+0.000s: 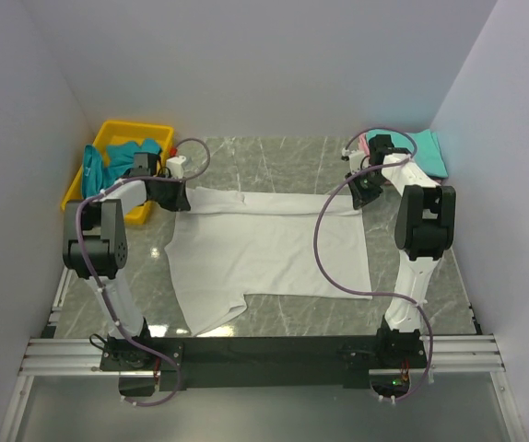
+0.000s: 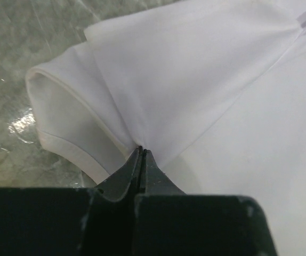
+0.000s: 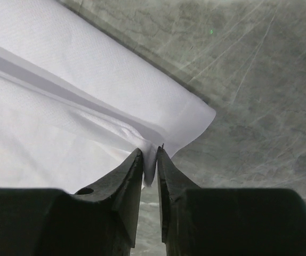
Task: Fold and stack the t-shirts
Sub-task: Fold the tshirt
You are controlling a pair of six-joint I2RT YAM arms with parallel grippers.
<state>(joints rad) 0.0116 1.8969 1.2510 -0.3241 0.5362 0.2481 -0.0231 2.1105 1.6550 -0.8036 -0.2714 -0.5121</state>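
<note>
on the table [image 1: 274, 157] | left hand [image 2: 141, 153] clamps white t-shirt [image 1: 274, 244] | right hand [image 3: 150, 153] slightly parted around its corner

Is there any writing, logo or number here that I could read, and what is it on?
None can be read. The white shirt, the teal shirt in the yellow tray and the folded shirts are plain. The left arm, right arm and table show no legible marks.

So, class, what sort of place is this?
Probably a robot lab cell: plain white walls box in a marble-patterned table, two arms stand on a metal rail, and a white t-shirt lies spread.
</note>
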